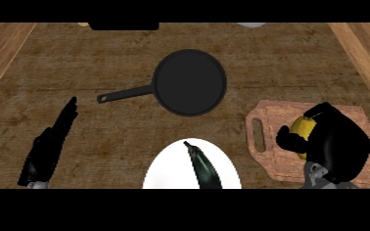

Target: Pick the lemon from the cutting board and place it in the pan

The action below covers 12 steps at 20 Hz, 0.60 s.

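Lemon (302, 126) at four o'clock on the cutting board (269, 122), right hand (334, 144) curled round it, thumb under, most of the fruit hidden. Likely light, firm, waxy and prone to roll; a wrap across its middle suits best. Pan (192, 81) just above centre, handle toward nine, holding nothing. Left hand (49, 149) rests at eight o'clock, fingers straight. Plate (168, 169) at six carries a dark vegetable (204, 167).

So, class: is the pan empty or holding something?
Empty: the pan shows only its bare black inside. The lemon sits over the cutting board, under the right hand.
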Available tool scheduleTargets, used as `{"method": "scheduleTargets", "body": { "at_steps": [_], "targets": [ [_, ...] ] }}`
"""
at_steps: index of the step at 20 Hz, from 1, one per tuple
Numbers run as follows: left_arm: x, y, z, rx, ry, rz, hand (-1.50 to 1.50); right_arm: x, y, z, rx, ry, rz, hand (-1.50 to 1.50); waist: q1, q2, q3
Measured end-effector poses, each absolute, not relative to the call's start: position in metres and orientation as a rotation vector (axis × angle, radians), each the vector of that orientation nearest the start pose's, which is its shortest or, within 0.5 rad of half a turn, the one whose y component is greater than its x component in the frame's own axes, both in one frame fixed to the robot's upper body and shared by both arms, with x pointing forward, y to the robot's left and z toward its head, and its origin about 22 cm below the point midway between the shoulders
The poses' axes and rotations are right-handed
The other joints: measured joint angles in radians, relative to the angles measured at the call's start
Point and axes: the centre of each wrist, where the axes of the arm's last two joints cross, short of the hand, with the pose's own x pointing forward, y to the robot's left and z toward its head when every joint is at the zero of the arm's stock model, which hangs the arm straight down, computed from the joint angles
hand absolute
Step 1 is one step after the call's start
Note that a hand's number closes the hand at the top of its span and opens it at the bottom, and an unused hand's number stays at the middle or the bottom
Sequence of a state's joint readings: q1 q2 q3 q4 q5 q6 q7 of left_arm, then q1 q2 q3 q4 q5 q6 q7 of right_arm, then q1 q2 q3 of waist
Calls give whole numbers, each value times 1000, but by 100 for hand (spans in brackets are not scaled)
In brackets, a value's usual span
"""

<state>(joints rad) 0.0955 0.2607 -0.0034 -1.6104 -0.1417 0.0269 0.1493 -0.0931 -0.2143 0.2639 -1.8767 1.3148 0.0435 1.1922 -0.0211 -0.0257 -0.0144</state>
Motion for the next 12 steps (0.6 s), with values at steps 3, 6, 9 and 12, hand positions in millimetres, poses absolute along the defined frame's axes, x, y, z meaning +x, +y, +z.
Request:
{"method": "scheduleTargets", "body": {
  "at_steps": [3,6,9,12],
  "targets": [
    [220,292,9,349,-1367,-265,0,240,-162,106,-1548,-890,313,150,20,8,4],
    [224,283,9,331,-1380,-279,0,249,-138,114,-1587,-944,287,150,39,19,7],
    [227,278,10,321,-1388,-288,0,267,-125,123,-1596,-976,266,150,56,27,11],
    [230,277,11,314,-1399,-299,0,288,-120,129,-1585,-981,246,150,73,33,12]
  ]
}}
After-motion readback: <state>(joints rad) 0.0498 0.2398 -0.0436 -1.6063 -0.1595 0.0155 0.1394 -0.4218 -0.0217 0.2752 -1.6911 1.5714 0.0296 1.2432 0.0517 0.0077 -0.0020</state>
